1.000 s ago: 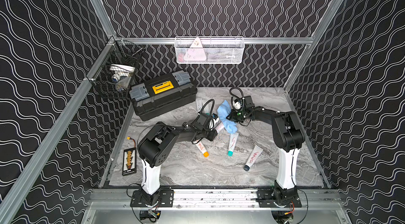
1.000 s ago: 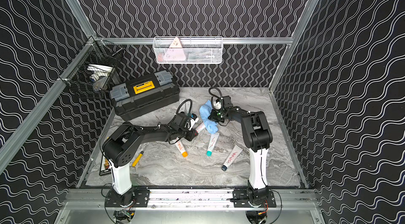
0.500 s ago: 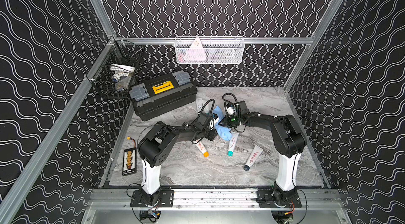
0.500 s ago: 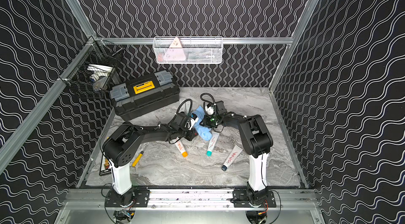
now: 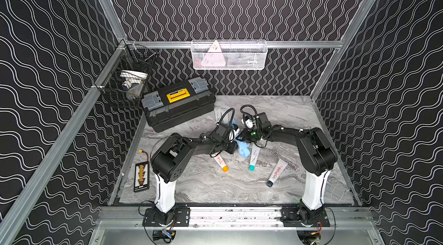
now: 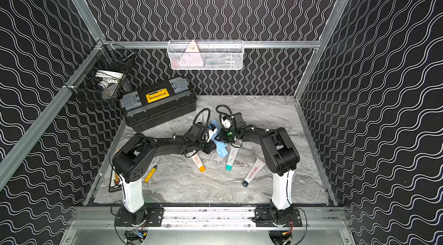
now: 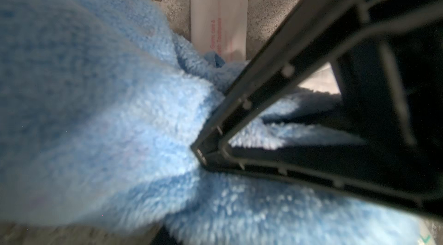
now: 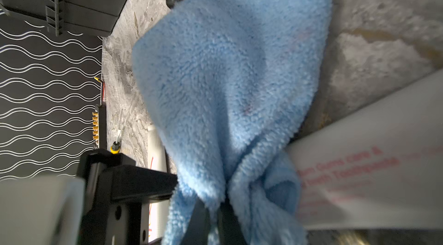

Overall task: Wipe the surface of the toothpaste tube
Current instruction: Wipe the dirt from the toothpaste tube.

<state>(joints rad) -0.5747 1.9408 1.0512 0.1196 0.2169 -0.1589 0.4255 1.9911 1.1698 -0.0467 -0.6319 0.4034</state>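
At the tabletop (image 5: 215,191) centre, right fingers (image 8: 195,222) pinch the blue cloth (image 8: 227,75), which drapes against the printed tube (image 8: 359,164); left fingers (image 8: 153,181) are closed, tips hidden. The tube looks light, soft and slick: pin its crimped tail.

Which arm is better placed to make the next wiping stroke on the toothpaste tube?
Right, most likely. The right hand is shut on the blue cloth, which lies against the white toothpaste tube. The left hand is shut too, and what it grips is hidden.
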